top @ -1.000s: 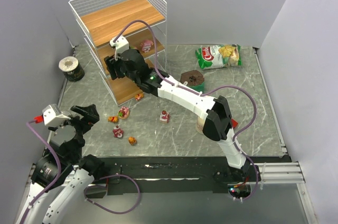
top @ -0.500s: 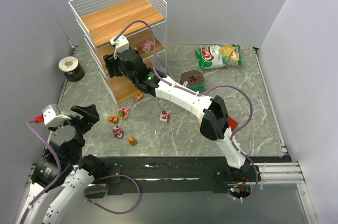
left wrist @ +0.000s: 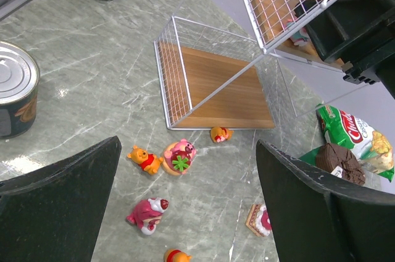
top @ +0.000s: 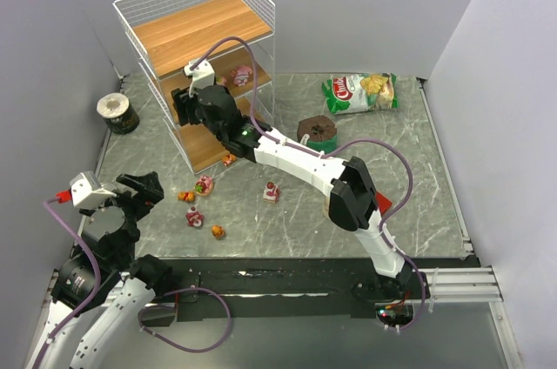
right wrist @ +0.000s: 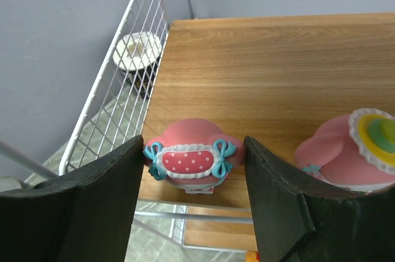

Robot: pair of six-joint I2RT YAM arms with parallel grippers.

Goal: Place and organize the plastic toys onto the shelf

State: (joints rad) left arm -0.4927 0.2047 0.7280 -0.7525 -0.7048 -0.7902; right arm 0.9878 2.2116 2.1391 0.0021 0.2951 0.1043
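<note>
Toys (top: 204, 184): small moulded plastic figures in pink, red-and-white and orange-yellow. Nine counted.

Location. Six lie loose on the counter (top: 374, 195) in front of the shelf (top: 196, 25).
- orange one (left wrist: 220, 133), just beside the front edge of the bottom tier (left wrist: 216, 89)
- round pink one (left wrist: 180, 156), just beside an orange bear (left wrist: 145, 159)
- pink bear (left wrist: 148, 212)
- second orange one (top: 218, 231), nearest the arms
- cake slice (left wrist: 259, 220), apart to the right

Three are at the middle tier (right wrist: 278, 70): a bow toy (right wrist: 188, 162) near the front edge, a capped toy (right wrist: 352, 151) just beside it and another pink toy further right.

Jaws. Right jaws are reached into the middle tier on the right arm (top: 296, 156). They are part-spread and set against both flanks of the bow toy, pinching it by the look of it. Whether its base rests on the wood cannot be told. Left jaws are spread wide and empty, raised over the counter near the loose group.

Handling (judged). The toys look light and stiff. They are glossy and rounded, so likely slippery under hard pads. They seem sturdy overall, with thin ribbons and ears as the weak points. Their bases are small, so they are apt to topple or roll if dropped or nudged.

Hold.
- Take each across the widest part of the body, low down, on the plainest opposite faces.
- Avoid bows, caps and ears.
- Take the cake slice across its flat sides.
- A light squeeze should do.
- Let go only with the base on the wood, back from the edge.
</note>
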